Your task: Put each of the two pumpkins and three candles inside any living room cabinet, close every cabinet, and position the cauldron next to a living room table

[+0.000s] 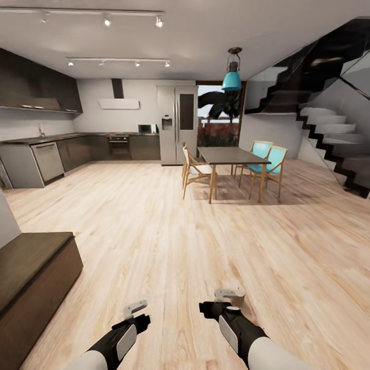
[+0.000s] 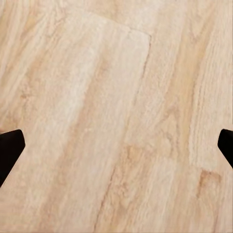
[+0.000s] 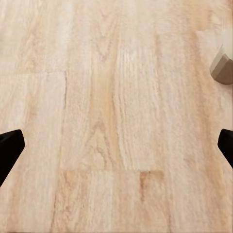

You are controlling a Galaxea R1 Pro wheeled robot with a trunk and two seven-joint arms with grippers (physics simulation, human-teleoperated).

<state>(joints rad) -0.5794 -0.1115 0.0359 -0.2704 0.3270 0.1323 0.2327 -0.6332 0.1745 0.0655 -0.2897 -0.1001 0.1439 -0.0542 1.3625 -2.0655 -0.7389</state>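
- Both sets of jaws stand spread wide over bare wood floor (image 2: 116, 97), gripping nothing: left gripper (image 1: 135, 310), right gripper (image 1: 229, 295)
- The cabinet (image 1: 31, 272) sits off beyond the left jaws, fronts apparently shut
- I'd judge the robot is between steps; progress can't be told

The floor (image 1: 154, 226) is laid in pale wood planks with clear grain and a soft satin sheen. The cabinet (image 1: 31, 272) is finished in dark-brown matt wood. A brushed metal look is given to the refrigerator (image 1: 177, 123). The dining table (image 1: 231, 156) is topped in dark matt material on light wooden legs. The stairs (image 1: 329, 128) are faced in glossy black.
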